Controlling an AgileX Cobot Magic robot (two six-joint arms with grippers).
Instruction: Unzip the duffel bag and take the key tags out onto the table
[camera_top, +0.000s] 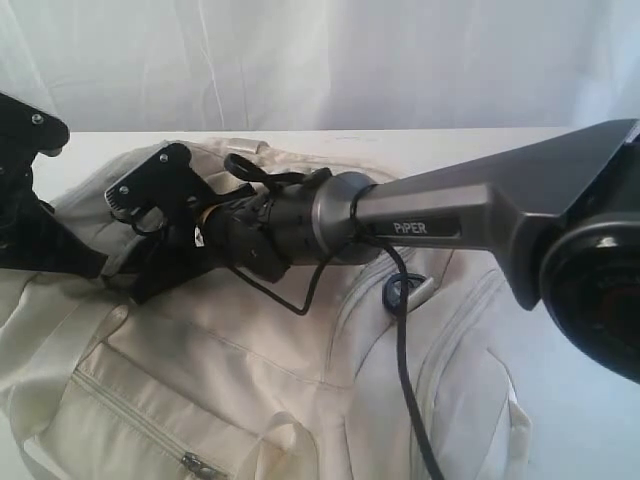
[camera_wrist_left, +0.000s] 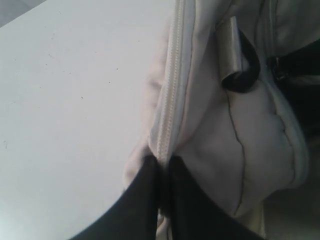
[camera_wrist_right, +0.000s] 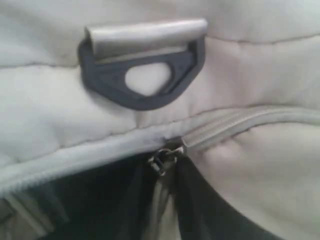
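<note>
Right claw (camera_wrist_right: 164, 172) astride zipper pull (camera_wrist_right: 164, 159), grip unclear: clamp firmly, drag straight. Left claw (camera_wrist_left: 161, 167) shut on duffel bag (camera_wrist_left: 215, 150) seam: hold taut.

The right arm (camera_top: 480, 205) is a smooth grey link lettered "PiPER" in white, ending at 3 o'clock in a rounded black joint housing (camera_top: 600, 290). A black cable (camera_top: 405, 380) trails from its wrist, and a black bracket (camera_top: 150, 185) at 9 o'clock carries silvery screws. The right tool (camera_wrist_right: 162, 172) has matte black fingers (camera_wrist_right: 192, 210).
</note>
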